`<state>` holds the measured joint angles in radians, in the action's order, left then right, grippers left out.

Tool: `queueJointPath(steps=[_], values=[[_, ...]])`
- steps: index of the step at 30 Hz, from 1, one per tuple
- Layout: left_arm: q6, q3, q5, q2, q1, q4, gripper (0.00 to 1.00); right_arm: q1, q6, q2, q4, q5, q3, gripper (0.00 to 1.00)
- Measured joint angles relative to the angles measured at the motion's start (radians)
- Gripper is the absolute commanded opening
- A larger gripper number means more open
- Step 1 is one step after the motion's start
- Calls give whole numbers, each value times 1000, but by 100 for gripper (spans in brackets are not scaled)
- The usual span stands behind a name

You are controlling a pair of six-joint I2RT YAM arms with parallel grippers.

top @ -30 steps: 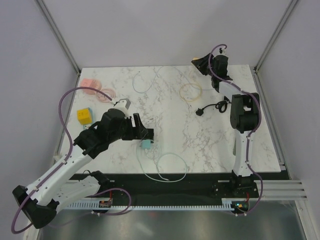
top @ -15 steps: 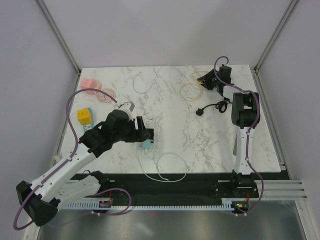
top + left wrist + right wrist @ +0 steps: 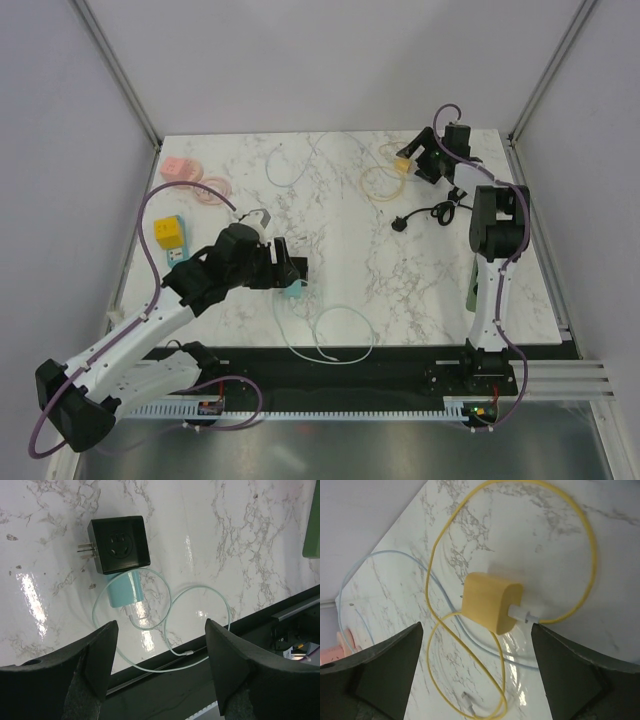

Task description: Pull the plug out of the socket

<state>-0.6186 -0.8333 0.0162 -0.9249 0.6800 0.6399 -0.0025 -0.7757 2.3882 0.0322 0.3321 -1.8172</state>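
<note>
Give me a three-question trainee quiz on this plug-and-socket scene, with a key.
1. True or false: the left fingers are shut on the teal plug.
2. What colour is the charger below the open right fingers? A) teal B) yellow C) pink
3. Fill in: the teal plug lies against the ____ socket block.
Key: 1 false; 2 B; 3 black.
</note>
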Motion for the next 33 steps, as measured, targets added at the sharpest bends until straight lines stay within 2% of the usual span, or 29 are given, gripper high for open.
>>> queueJointPath(steps=[9, 14, 17, 20, 27, 28, 30, 31, 33], values=[[-22, 34, 1, 9, 0, 1, 75, -33, 179, -257, 195, -204, 129, 98], [-37, 68, 8, 27, 0, 3, 72, 19, 254, -471, 257, -380, 249, 98], [-50, 85, 9, 31, 0, 9, 72, 130, 278, -582, 283, -490, 299, 98], [-69, 105, 12, 44, 0, 10, 72, 270, 283, -649, 290, -539, 343, 98], [-126, 170, 34, 107, 0, 6, 70, 588, 274, -668, 264, -433, 476, 98], [-132, 179, 35, 112, 0, 6, 57, 615, 270, -665, 260, -421, 492, 98], [-156, 205, 33, 121, 0, -4, 45, 695, 265, -652, 255, -411, 520, 98], [-163, 220, 31, 126, 0, -13, 41, 731, 264, -642, 252, -415, 530, 98], [-179, 253, 24, 134, 0, -24, 40, 810, 265, -626, 246, -438, 545, 98]])
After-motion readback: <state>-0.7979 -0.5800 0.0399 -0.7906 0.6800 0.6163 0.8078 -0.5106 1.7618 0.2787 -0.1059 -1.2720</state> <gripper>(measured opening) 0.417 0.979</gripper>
